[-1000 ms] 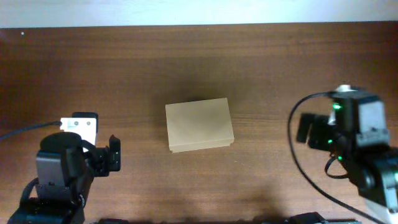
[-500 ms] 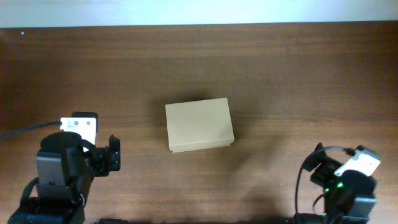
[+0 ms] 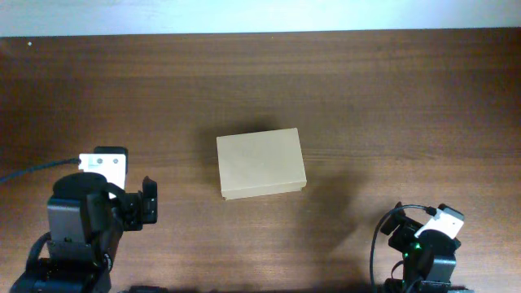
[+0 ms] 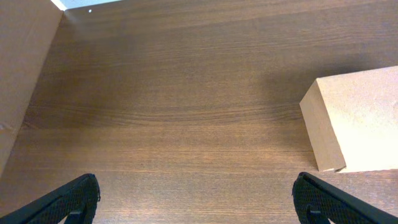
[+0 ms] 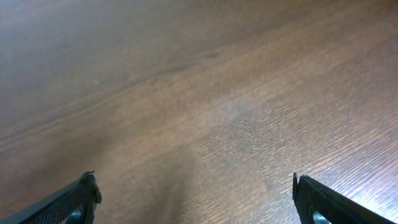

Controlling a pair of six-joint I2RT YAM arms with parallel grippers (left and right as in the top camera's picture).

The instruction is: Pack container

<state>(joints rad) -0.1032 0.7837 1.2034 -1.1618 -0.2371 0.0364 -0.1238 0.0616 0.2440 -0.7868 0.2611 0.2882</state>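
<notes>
Viewing overhead: container (image 3: pixel 260 163) mid-counter (image 3: pixel 366 89), lid shut, lying flat, nothing touching it. Judged light, stiff-walled cardboard, lid crushable; best grip across short sides, low on walls.
Left wrist: left hand (image 4: pixel 198 202) spread wide, empty; container corner at right, apart.
Right wrist: right hand (image 5: pixel 196 202) spread wide, empty; only counter ahead.

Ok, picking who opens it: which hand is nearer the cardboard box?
Left. The left hand sits left of the box, a little toward the robot. The right hand is farther, off to its right and much closer to the robot. Both are open and empty.
</notes>
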